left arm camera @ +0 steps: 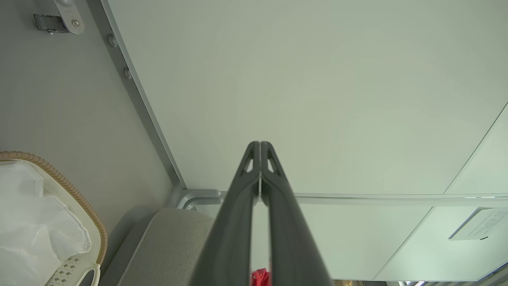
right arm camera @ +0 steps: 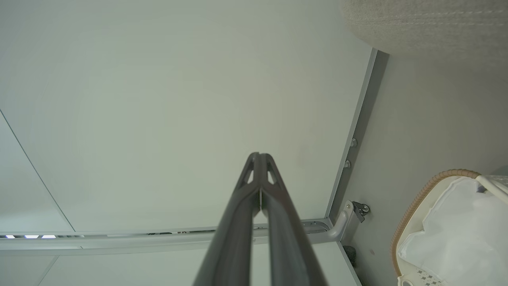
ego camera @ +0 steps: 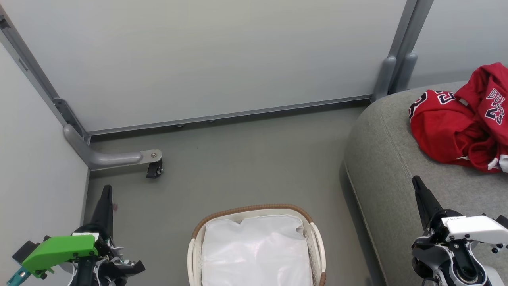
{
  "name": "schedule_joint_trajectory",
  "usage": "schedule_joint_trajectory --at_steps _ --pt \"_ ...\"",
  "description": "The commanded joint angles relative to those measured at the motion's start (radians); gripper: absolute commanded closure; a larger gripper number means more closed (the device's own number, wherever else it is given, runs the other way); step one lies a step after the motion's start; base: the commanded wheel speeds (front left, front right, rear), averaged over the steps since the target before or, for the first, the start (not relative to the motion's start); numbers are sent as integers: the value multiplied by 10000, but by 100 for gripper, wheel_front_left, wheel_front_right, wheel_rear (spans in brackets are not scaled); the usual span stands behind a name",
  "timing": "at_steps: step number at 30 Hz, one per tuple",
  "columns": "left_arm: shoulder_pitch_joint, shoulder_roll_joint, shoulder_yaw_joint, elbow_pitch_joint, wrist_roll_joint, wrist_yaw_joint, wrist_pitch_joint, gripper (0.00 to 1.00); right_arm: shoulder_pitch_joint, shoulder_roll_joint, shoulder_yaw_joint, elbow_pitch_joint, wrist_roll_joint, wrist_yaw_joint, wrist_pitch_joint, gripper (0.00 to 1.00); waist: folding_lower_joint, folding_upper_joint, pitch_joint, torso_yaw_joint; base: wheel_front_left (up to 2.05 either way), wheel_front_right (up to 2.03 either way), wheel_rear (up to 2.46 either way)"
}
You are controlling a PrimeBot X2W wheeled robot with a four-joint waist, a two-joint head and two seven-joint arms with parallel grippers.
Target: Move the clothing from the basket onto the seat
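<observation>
As you look down, clothing [ego camera: 448, 127]: red heap on the seat [ego camera: 381, 167]
Basket [ego camera: 193, 254]: white liner [ego camera: 256, 250] inside
Left hand [ego camera: 106, 192]: closed, empty
Right hand [ego camera: 417, 184]: closed, empty

Left of the basket [ego camera: 192, 254], the left gripper [ego camera: 106, 191] has long, dark, tapering fingers [left arm camera: 234, 230] on a black body, capped by a bright green cover [ego camera: 59, 247] with a teal piece [ego camera: 14, 275] at its outer end. Right of the basket, the right gripper [ego camera: 416, 183] carries a white cover [ego camera: 474, 227] with small dark screws over a silver-grey housing [ego camera: 426, 246]. Each finger has a triangular cut-out near its tip.
</observation>
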Motion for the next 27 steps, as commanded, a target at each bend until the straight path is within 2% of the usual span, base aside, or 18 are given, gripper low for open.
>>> schedule_joint_trajectory --at_steps 1,27 --pt "-88 65 18 -22 -44 -61 46 100 104 -59 -22 -42 34 4 29 100 0 0 0 0 0 0 0" --pt "-88 66 17 -22 -42 -61 45 100 104 -60 -21 -41 35 4 30 100 0 0 0 0 0 0 0"
